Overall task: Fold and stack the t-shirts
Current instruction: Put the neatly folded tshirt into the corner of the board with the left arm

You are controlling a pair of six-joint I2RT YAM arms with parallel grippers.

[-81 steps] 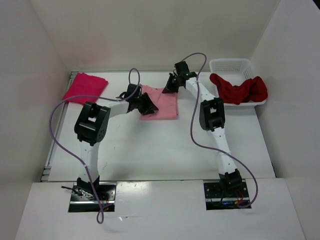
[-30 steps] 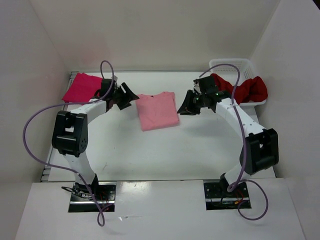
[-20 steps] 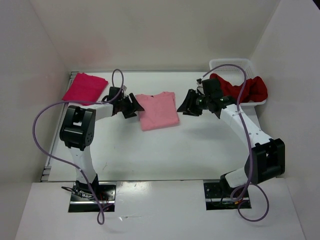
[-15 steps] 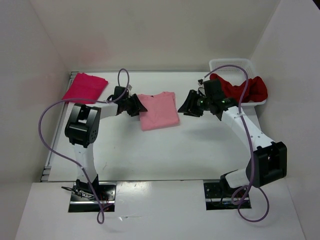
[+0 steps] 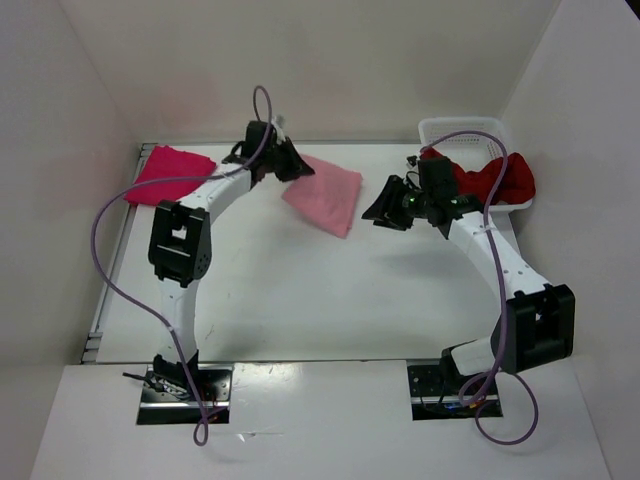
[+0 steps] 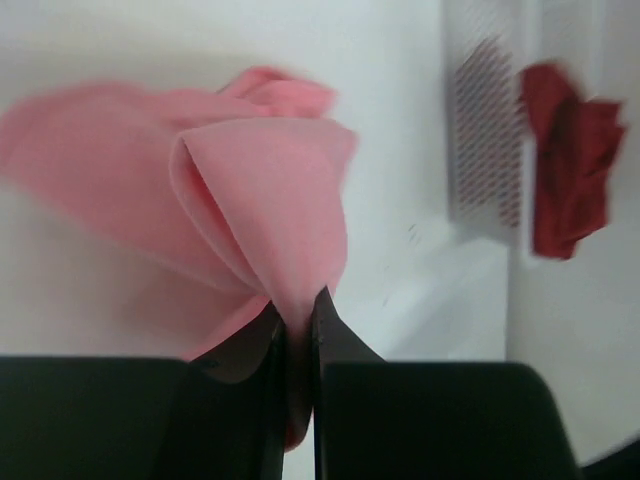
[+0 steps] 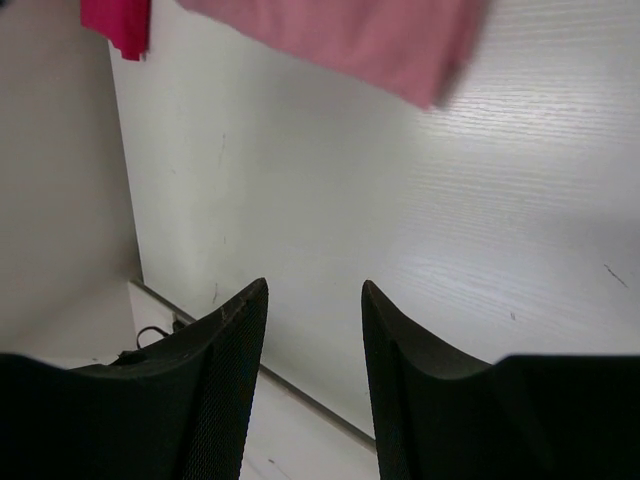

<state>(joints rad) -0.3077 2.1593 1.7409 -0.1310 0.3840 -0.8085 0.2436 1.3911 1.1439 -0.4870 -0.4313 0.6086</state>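
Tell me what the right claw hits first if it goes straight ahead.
Most likely the light pink t-shirt, which the left claw holds, though the right claw might pass under it.

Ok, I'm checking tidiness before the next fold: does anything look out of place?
The light pink t-shirt hangs askew from the left claw, its fold gaping open. The dark red t-shirt spills over the rim of the white basket, unfolded.

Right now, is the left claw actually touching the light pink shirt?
Touching. The left wrist view shows the left gripper closed on a fold of the light pink shirt, cloth pinched between its jaws.
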